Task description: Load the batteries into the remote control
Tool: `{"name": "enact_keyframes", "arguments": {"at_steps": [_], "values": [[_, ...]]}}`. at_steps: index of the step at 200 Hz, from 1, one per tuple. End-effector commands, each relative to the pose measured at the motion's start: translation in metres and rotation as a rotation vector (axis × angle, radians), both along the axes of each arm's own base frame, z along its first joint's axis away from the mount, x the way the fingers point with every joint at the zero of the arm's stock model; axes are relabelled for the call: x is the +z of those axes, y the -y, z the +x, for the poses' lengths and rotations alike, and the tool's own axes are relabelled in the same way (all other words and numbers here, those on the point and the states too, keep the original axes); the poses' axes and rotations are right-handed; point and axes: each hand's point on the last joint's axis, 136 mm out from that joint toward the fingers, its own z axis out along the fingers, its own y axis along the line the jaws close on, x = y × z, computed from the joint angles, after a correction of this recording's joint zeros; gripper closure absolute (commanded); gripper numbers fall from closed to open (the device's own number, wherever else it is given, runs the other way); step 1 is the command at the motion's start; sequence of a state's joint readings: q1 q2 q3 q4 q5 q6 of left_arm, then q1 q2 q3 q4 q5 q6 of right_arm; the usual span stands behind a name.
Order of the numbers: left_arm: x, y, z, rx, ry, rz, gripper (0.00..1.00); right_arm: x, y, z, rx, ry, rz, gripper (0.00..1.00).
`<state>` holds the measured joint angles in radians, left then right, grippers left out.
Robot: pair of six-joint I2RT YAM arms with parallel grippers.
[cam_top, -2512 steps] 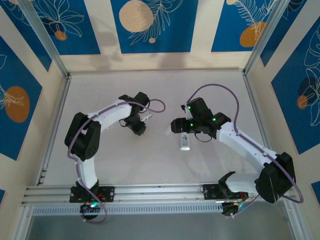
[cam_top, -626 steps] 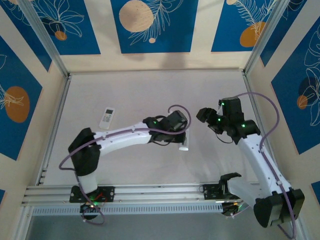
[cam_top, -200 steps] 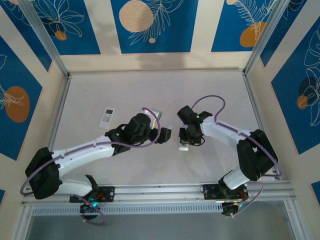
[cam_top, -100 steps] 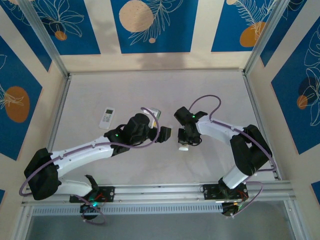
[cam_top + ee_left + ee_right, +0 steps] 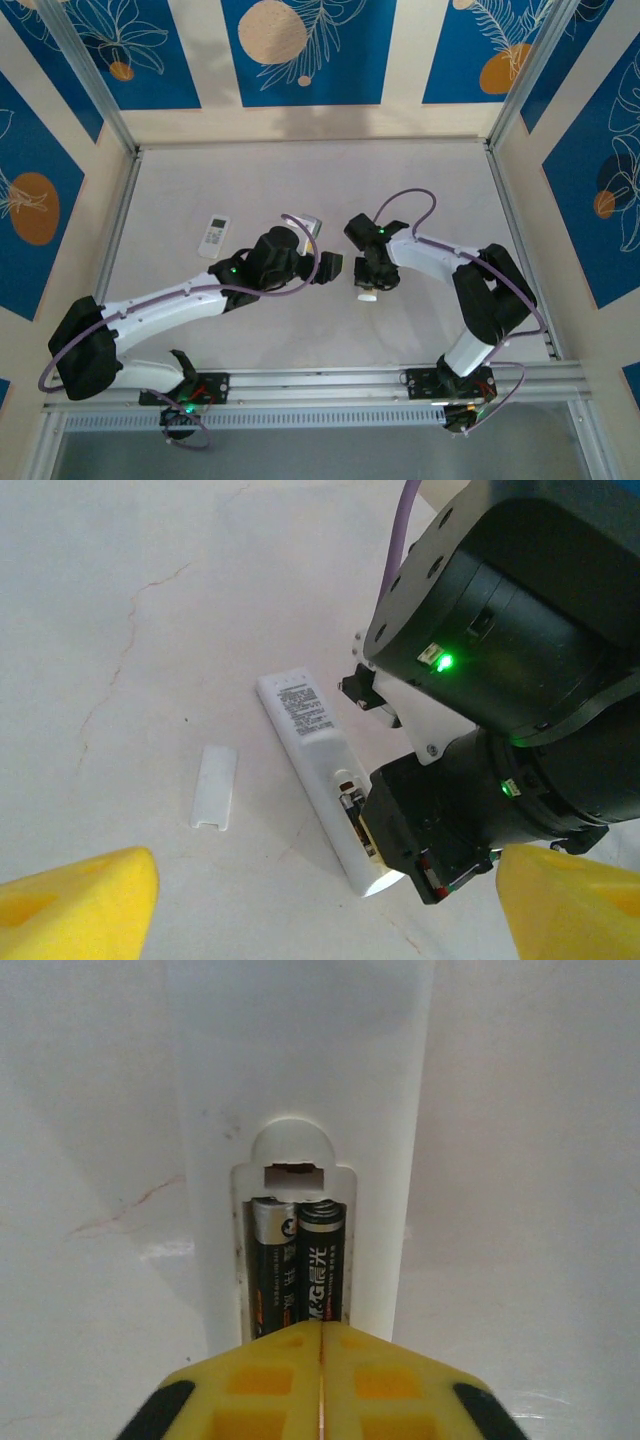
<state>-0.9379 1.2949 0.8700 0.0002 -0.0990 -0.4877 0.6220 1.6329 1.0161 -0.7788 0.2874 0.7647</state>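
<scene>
A white remote control lies back-up on the table, its battery bay uncovered. Two dark batteries lie side by side in the bay. My right gripper is shut, and its yellow fingertips rest over the batteries' near ends, hiding them. My left gripper hovers open just left of the remote, with nothing between its yellow fingers. In the left wrist view the right gripper's black body covers the remote's lower right side.
The white battery cover lies flat on the table left of the remote. A second white remote sits at the middle left. A small pale object lies behind the left wrist. Metal rails run along the near edge.
The right wrist has come down over the remote, its arm folding in. The left arm has risen and turned, and its gripper has opened wider.
</scene>
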Motion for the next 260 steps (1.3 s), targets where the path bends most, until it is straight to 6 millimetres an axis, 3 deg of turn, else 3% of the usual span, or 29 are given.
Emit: {"name": "enact_keyframes", "arguments": {"at_steps": [1, 27, 79, 97, 113, 129, 163, 185, 202, 240, 260], "values": [[-0.001, -0.004, 0.002, 0.02, 0.013, 0.002, 0.12, 0.037, -0.006, 0.014, -0.003, 0.099, 0.045, 0.83], [0.0, -0.004, 0.003, 0.023, 0.014, 0.001, 0.13, 0.042, -0.005, 0.023, -0.008, 0.131, 0.062, 0.82], [-0.003, -0.015, 0.003, 0.062, 0.014, 0.022, 0.12, -0.006, -0.002, 0.014, -0.025, 0.031, 0.021, 0.87], [-0.007, -0.021, 0.006, 0.087, 0.008, 0.047, 0.11, -0.012, 0.0, 0.012, -0.028, 0.011, 0.01, 0.87], [-0.016, -0.02, 0.007, 0.08, -0.033, 0.096, 0.1, 0.001, -0.004, 0.015, -0.019, 0.033, 0.03, 0.87], [-0.028, -0.02, 0.012, 0.072, -0.096, 0.196, 0.1, 0.026, -0.005, 0.024, -0.015, 0.101, 0.056, 0.86], [-0.07, -0.01, 0.03, -0.016, -0.263, 0.455, 0.15, 0.073, 0.02, 0.031, -0.112, 0.26, 0.123, 0.71], [-0.099, 0.004, 0.048, -0.077, -0.344, 0.582, 0.2, 0.085, 0.04, 0.024, -0.191, 0.306, 0.214, 0.53], [-0.12, 0.015, 0.062, -0.107, -0.369, 0.647, 0.24, 0.092, 0.05, 0.016, -0.214, 0.325, 0.265, 0.45], [-0.141, 0.033, 0.086, -0.143, -0.383, 0.648, 0.35, 0.098, 0.062, 0.0, -0.218, 0.352, 0.287, 0.39], [-0.154, 0.042, 0.089, -0.19, -0.416, 0.597, 0.39, 0.096, 0.065, -0.003, -0.224, 0.347, 0.292, 0.39]]}}
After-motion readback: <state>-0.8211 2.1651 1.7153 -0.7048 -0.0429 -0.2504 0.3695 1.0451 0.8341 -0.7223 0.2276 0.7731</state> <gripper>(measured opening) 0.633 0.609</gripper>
